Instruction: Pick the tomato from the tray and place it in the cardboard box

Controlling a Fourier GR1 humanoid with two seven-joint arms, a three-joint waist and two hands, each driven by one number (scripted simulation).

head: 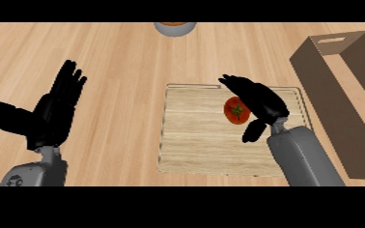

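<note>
Tomato point(236, 110): on wooden tray point(192, 145), beside right hand point(261, 101), fingers apart, not clamped. Left hand point(55, 111): fingers straight, view's left.

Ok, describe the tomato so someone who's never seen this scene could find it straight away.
Mid-counter lies a pale wooden tray. In its upper right part, just left of the right hand, sits the tomato. It is the only red, round thing there, with a green star-shaped stem mark.
</note>
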